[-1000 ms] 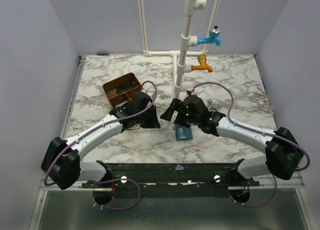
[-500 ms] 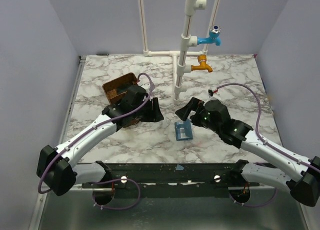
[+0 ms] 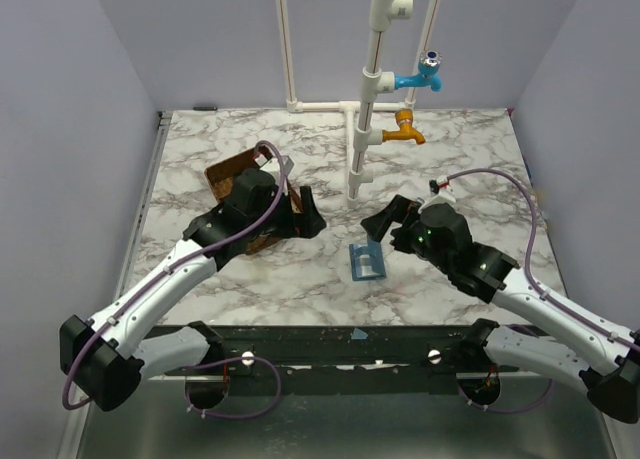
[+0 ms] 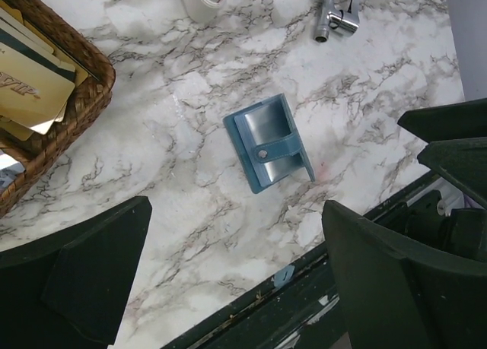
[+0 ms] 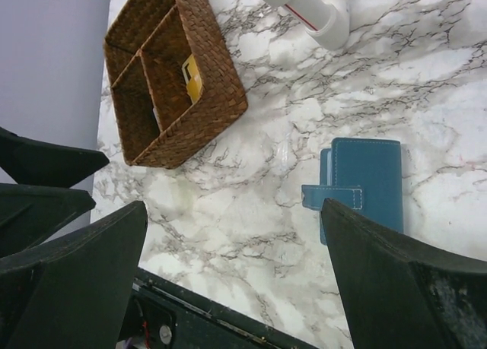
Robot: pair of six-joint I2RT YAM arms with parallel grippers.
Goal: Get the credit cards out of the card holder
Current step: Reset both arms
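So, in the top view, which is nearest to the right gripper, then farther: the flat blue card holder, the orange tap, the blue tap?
1. Flat blue card holder, on the table, close by the right gripper.
2. Orange tap, behind, low on the white pipe.
3. Blue tap, higher on that pipe.

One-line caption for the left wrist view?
Open left gripper hovers above the blue card holder lying flat on the marble table, wicker tray at upper left.
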